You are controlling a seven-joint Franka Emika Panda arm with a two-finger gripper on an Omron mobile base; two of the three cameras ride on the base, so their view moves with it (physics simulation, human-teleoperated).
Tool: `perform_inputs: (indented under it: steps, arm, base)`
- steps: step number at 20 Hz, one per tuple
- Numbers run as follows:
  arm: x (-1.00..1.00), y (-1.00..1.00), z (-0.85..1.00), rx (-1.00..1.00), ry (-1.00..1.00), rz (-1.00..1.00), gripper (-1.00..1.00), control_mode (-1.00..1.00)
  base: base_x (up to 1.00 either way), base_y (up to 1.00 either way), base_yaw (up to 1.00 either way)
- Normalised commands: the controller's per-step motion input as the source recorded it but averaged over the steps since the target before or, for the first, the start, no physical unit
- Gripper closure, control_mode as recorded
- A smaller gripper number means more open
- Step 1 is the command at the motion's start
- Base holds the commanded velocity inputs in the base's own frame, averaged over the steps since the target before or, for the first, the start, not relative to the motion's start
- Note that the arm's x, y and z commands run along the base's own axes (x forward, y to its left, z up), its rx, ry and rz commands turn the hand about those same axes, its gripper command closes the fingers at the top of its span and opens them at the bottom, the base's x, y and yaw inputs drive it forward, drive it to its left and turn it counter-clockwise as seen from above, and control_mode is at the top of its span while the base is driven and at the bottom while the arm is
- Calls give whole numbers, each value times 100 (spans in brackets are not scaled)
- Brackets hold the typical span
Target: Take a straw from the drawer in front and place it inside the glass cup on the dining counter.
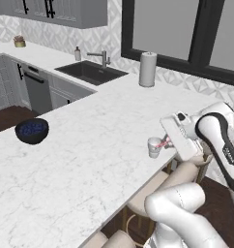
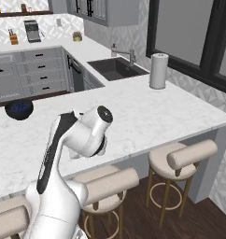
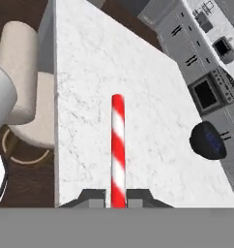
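Note:
My gripper point(image 1: 169, 142) is shut on the straw point(image 1: 162, 144) at the near right edge of the dining counter point(image 1: 90, 160). The straw lies almost level in the left base view, and its far end reaches the rim of the glass cup point(image 1: 154, 147), a small clear tumbler standing at the counter's edge. In the hand view the straw point(image 3: 118, 145) is red-and-white striped and rises from between the two fingertips point(image 3: 92, 197) over the white marble counter point(image 3: 90, 72). My own arm hides the gripper in the right base view. The drawer is out of view.
A dark bowl of blue berries point(image 1: 32, 131) point(image 3: 209, 141) sits on the counter's left side. A paper towel roll point(image 1: 148, 69) and a sink point(image 1: 90, 72) are at the back. Cushioned stools point(image 2: 185, 156) point(image 3: 22, 92) stand under the counter's near edge.

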Motion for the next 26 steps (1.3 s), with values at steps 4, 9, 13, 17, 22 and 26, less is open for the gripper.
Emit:
perform_inputs:
  steps: [4,9,13,17,22,26]
  arm:
    - [16,-46,40,41,64,-11,100,-100]
    - [48,-5,22,23,54,-3,100,-100]
    - [45,0,16,16,52,4,100,-100]
    - [35,-13,7,34,52,11,100,-100]
    - [30,-9,0,41,34,11,100,-100]
    - [27,0,0,30,7,7,100,-100]
  base:
    - [0,0,0]
    - [0,0,0]
    - [0,0,0]
    - [0,0,0]
    - [0,0,0]
    - [0,0,0]
